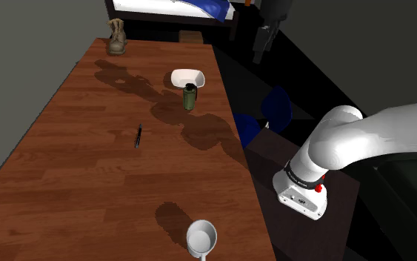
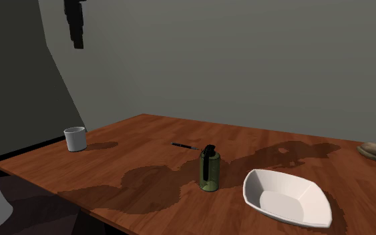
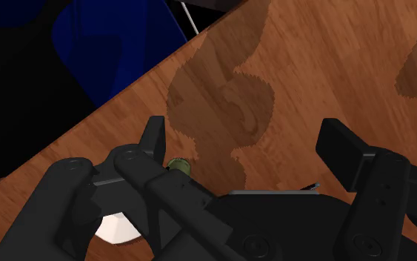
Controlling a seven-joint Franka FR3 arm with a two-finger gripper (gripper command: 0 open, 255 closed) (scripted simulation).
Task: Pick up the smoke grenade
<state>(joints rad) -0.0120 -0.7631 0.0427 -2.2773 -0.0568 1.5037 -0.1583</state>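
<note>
While the wrist view shows the black two-finger tool (image 3: 244, 130) spread wide above the brown wooden worktop (image 3: 310, 67), the second exterior view shows the dark green cylindrical smoke grenade (image 2: 209, 170) upright beside a shallow white bowl (image 2: 286, 197), near one long worktop edge.

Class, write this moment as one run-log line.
stage: pre-grasp | gripper: open, high above table | grenade: upright, beside bowl | grasp: not yet
</note>
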